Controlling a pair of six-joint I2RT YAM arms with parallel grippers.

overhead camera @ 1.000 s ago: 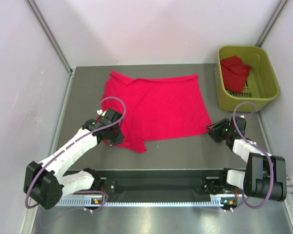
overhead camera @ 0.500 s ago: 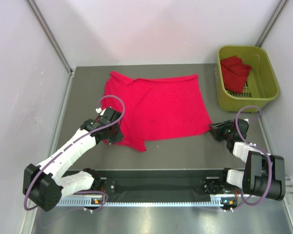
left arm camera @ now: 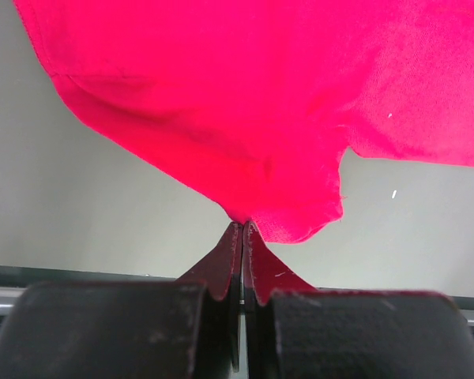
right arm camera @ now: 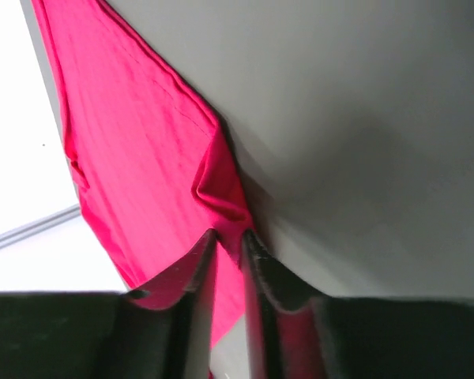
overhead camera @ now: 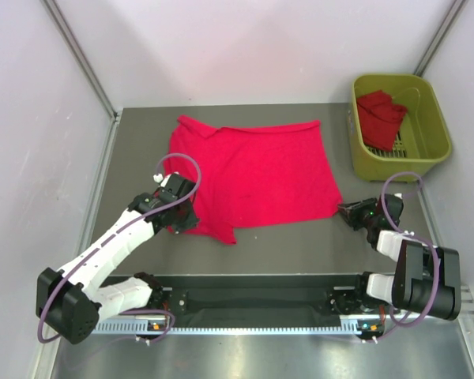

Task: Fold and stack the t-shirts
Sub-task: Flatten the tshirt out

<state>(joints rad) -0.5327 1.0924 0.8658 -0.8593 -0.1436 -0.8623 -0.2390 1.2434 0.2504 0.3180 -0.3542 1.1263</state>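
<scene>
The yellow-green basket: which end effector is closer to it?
The right. The right end effector is just in front of the basket, at the spread t-shirt's near right corner; the left end effector is across the table, at that shirt's near left edge.

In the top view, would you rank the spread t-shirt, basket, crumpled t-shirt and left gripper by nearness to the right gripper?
1. spread t-shirt, corner in the right gripper
2. basket, far right, behind it
3. crumpled t-shirt, inside basket
4. left gripper, across the table
</scene>
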